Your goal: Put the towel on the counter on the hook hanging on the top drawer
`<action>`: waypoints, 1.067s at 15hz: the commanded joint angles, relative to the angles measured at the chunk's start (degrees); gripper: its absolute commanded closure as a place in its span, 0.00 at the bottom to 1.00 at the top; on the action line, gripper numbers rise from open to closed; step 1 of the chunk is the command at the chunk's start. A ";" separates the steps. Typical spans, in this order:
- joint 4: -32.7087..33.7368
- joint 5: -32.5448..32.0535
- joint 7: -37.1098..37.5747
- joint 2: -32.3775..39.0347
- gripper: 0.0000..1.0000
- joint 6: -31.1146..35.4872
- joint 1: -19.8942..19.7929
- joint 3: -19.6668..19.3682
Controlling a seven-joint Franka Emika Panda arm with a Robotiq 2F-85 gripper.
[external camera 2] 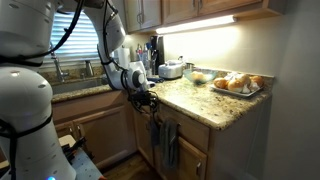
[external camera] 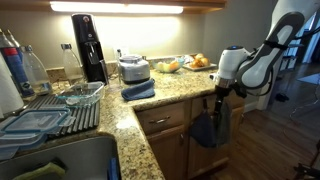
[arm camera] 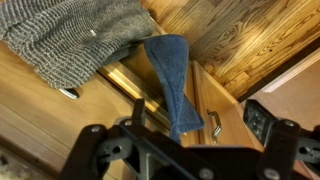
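Hand [external camera: 221, 92] apart, nothing clamped; in wrist view, jaws spread wide either side of the towel [arm camera: 172, 85]. Towel already off the tabletop [external camera: 175, 100], hanging bunched against the top drawer [arm camera: 212, 100], directly below the hand. Long axis vertical, straight down the drawer front. Hook not discernible under the cloth. Looks hung; next move probably to close on the towel, minding the bunched top.
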 commanded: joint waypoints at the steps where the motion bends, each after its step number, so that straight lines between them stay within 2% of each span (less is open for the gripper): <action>1: -3.39 -0.66 0.96 2.77 0.00 10.53 0.29 -2.28; 4: -4.87 0.07 0.52 6.13 0.00 19.21 -0.66 -2.54; 7: -5.61 0.41 0.26 9.30 0.00 27.30 0.05 -4.31; 8: -5.78 3.38 -2.33 10.18 0.00 29.27 -0.27 -3.88; 11: -5.29 6.11 -3.43 13.03 0.00 34.73 -1.07 -3.58; 12: -2.63 5.95 -3.32 11.52 0.00 30.40 -3.06 -1.72; 16: 0.11 5.96 -2.85 12.83 0.03 30.63 -6.41 0.81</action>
